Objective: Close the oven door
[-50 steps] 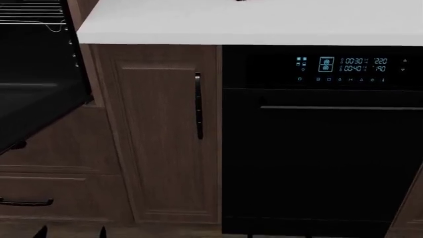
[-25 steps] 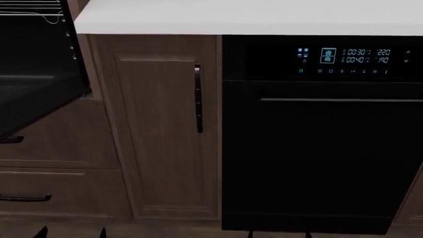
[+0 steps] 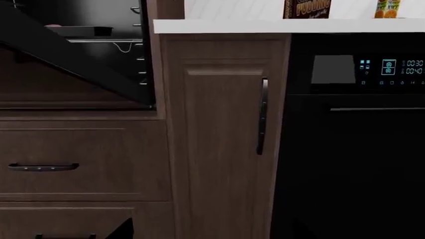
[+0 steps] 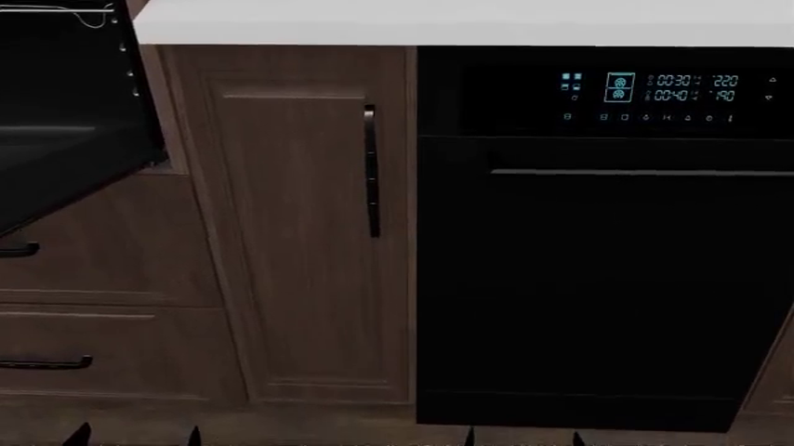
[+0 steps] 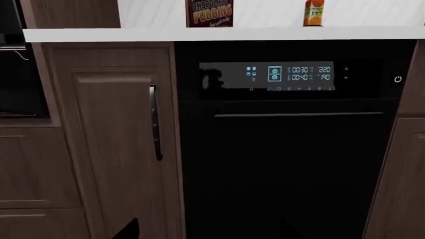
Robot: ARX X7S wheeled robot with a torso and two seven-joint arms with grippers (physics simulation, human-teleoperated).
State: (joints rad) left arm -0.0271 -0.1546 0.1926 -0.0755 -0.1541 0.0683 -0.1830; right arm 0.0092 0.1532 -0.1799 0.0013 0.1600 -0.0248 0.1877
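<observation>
The oven door (image 4: pixel 62 177) hangs partly open at the far left of the head view, a black panel tilting out from the cavity. In the left wrist view the oven door (image 3: pixel 66 57) runs as a dark slanted band, with a wire rack (image 3: pixel 99 40) behind it. My left gripper (image 4: pixel 137 434) shows only two fingertips at the bottom edge, set wide apart, low and right of the door. My right gripper (image 4: pixel 522 437) is also open, low in front of the black appliance. Neither touches anything.
A brown cabinet door with a black vertical handle (image 4: pixel 371 172) stands between the oven and a black appliance with a cyan display (image 4: pixel 652 88). Drawers with bar handles (image 4: pixel 44 362) sit under the oven. On the white counter (image 5: pixel 265 34) stand a pudding box (image 5: pixel 209 12) and a juice carton (image 5: pixel 314 12).
The head view has shifted downward, so the counter, cabinet and display sit higher in the picture. The right gripper's tips now show more at the bottom edge. The oven door's angle looks unchanged.
</observation>
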